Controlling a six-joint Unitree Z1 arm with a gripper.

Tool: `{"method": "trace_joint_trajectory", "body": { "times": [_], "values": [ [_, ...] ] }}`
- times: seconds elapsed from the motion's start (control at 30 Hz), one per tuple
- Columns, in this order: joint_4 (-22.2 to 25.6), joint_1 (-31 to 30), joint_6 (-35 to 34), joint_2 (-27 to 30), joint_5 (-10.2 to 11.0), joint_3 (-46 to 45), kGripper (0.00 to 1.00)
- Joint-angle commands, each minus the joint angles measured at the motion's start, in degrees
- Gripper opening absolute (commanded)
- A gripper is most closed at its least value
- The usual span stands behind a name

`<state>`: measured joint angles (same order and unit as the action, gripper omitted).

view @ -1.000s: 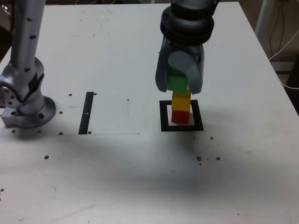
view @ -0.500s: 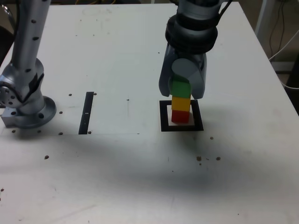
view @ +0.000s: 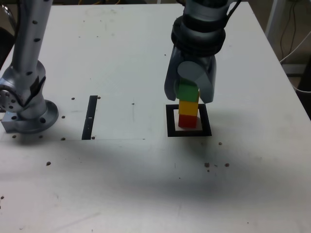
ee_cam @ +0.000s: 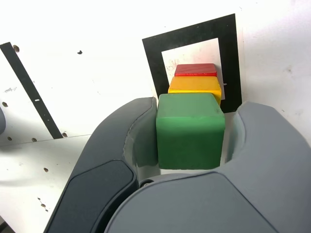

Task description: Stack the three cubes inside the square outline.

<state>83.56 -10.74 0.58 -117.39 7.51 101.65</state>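
The three cubes stand as one upright tower inside the square outline (view: 171,121) (ee_cam: 153,58). The red cube (view: 187,120) (ee_cam: 196,70) is at the bottom, the yellow cube (view: 188,107) (ee_cam: 194,86) sits on it, and the green cube (view: 186,91) (ee_cam: 189,131) rests on top. My gripper (view: 189,97) (ee_cam: 201,109) hangs straight over the tower with its grey jaws on either side of the green cube. In the wrist view the jaws are slightly parted, with a thin pale gap beside the cube. The gripper is open and nothing is lifted.
The arm's grey base (view: 26,114) stands at the exterior view's left. A thin black strip (view: 90,117) (ee_cam: 29,87) lies between the base and the outline. Small dark specks dot the white table (view: 146,184). The table's edge and cables (view: 296,48) are at the exterior view's right.
The gripper moved across with the green cube and set it on the yellow one. Since half a second ago, the jaws have spread a little.
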Motion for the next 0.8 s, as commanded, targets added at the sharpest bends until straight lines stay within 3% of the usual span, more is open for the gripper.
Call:
{"method": "trace_joint_trajectory", "body": {
  "times": [0.0,0.23,0.4,0.63,0.77],
  "values": [
    [0.0,0.1,0.1,1.1,-0.1,0.1,1.0],
    [0.2,0.1,0.0,4.9,-1.1,0.4,1.0],
    [1.6,0.4,0.4,11.7,-1.6,-2.0,1.0],
    [1.7,1.5,2.2,24.7,-1.0,-16.5,1.0],
    [-1.7,1.5,2.0,29.3,-1.1,-27.9,1.0]
  ]
}}
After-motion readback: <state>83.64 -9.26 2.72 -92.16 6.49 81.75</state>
